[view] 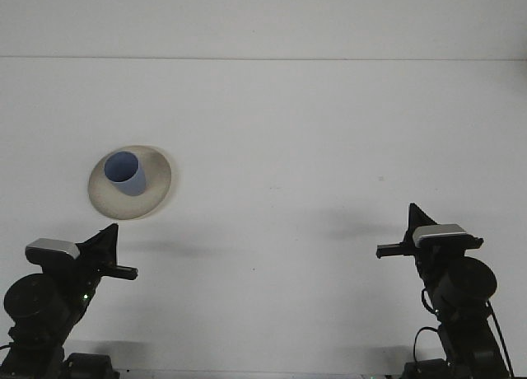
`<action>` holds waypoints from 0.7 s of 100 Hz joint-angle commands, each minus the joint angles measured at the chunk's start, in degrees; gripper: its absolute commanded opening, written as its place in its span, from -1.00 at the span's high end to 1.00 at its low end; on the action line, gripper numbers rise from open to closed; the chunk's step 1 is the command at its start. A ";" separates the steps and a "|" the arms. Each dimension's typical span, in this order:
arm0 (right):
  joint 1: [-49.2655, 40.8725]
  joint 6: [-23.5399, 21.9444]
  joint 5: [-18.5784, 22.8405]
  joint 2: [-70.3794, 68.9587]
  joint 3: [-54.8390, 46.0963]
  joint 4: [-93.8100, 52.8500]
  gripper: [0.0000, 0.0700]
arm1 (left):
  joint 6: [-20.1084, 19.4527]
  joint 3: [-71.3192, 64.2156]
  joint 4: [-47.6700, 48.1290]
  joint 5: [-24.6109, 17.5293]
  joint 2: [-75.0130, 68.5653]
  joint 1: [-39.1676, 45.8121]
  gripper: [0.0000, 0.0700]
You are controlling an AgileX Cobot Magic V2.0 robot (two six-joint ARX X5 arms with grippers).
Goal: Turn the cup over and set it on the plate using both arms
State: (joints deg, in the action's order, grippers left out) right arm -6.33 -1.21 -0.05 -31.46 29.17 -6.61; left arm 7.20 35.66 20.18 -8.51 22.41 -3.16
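On the front view, we see the blue cup (126, 173) upright on the beige plate (156, 194), far left of the white table (329, 148). Left gripper (108, 238) and right gripper (411, 217) sit raised, well apart from it, fingers pressed together, holding nothing. We judge placement done; both arms are at rest.
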 commanded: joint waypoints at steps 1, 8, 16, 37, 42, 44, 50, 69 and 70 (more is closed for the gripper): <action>-0.07 0.66 0.04 -0.09 0.55 0.61 1.00 | 0.37 0.61 -0.57 -0.13 -0.07 -0.02 0.97; -0.07 0.66 0.04 -0.09 0.55 0.61 1.00 | 0.37 0.61 -0.57 -0.13 -0.07 -0.02 0.97; -0.07 0.66 0.04 -0.09 0.55 0.61 1.00 | 0.37 0.61 -0.57 -0.13 -0.07 -0.02 0.97; -0.07 0.66 0.04 -0.09 0.55 0.61 1.00 | -0.59 0.59 -2.36 0.48 -0.07 0.09 0.97; -0.07 0.66 0.07 -0.09 0.55 0.61 1.00 | -0.81 0.57 -3.50 0.59 -0.07 0.11 0.97; -0.07 0.66 0.04 -0.09 0.55 0.61 1.00 | -1.03 0.57 -3.85 0.59 -0.07 0.13 0.97; -0.07 0.66 0.04 -0.09 0.55 0.61 1.00 | -1.92 0.33 -4.66 0.59 -0.11 0.15 0.97; -0.07 0.66 0.04 -0.09 0.55 0.61 1.00 | -2.64 -4.98 -12.68 2.38 -3.50 0.15 0.97; -0.07 0.66 0.04 -0.09 0.55 0.61 1.00 | -2.64 -5.44 -13.22 2.49 -3.78 0.15 0.97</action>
State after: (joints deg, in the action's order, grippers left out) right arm -6.33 -1.21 -0.05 -31.46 29.17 -6.61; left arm 5.37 31.92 9.67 -6.90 19.70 -3.14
